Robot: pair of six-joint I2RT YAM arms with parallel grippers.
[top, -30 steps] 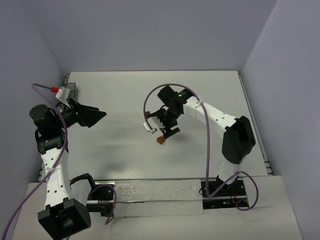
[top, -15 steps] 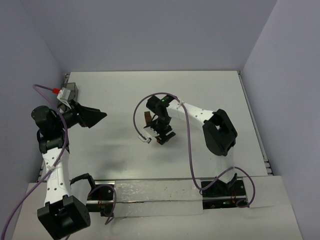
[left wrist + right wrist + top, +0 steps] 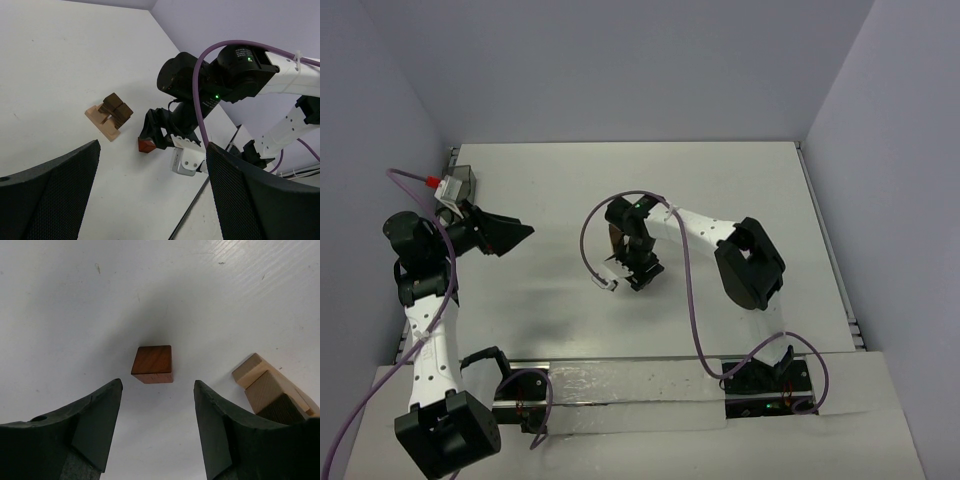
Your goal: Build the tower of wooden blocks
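Both end effectors are open above the white surface (image 3: 740,190): the left end effector (image 3: 518,234) wide and empty, well left of the wood block tower (image 3: 111,116); the right end effector (image 3: 157,387) narrower, just beside it. The tower, a low tan-and-dark stack, rests on the surface. Beside it, untouched between the right fingers (image 3: 95,410), lies a reddish-brown cube (image 3: 152,364).

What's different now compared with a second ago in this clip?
The right pincer shifted slightly left and toward the near edge as its arm folded in. It now sits over the loose red-brown block, with open fingers on either side and not touching it. Nothing was grasped or let go. The block, the wood block tower and the open left pincer stayed where they were.
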